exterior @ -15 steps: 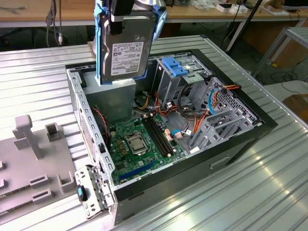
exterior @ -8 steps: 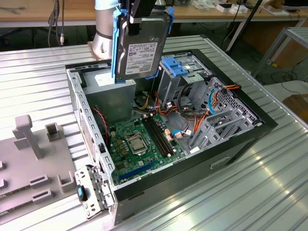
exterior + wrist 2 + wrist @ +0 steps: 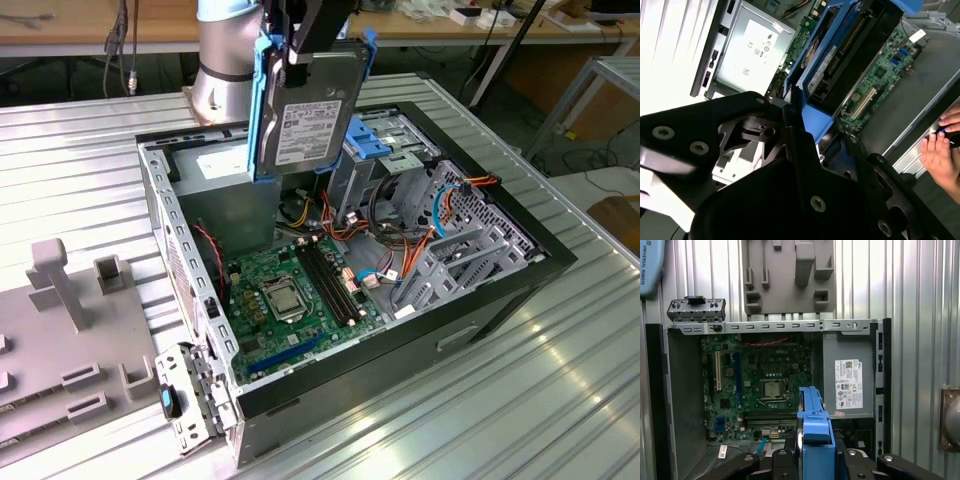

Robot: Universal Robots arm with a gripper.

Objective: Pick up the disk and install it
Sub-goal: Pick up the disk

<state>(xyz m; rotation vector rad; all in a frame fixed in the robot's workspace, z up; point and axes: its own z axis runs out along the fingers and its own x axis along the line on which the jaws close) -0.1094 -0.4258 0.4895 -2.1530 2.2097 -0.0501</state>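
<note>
The disk (image 3: 312, 105) is a silver-grey drive with a pale label and bright blue rails. It hangs upright above the back of the open computer case (image 3: 520, 270), over the power supply. My gripper (image 3: 298, 58) is shut on its top edge. In the second wrist view the disk (image 3: 840, 55) runs away from the black fingers (image 3: 790, 120), which clamp its near end. Edge-on in the first wrist view, the disk's blue rail (image 3: 815, 432) sits between the gripper (image 3: 815, 457) parts, over the motherboard.
Inside the case lie a green motherboard (image 3: 290, 290), a grey power-supply box (image 3: 847, 385), cable bundles (image 3: 345, 225) and a drive cage with a blue latch (image 3: 385, 135). A person's hand (image 3: 942, 150) holds a dark object beyond the case. A grey fixture (image 3: 60, 300) stands on the ribbed metal table.
</note>
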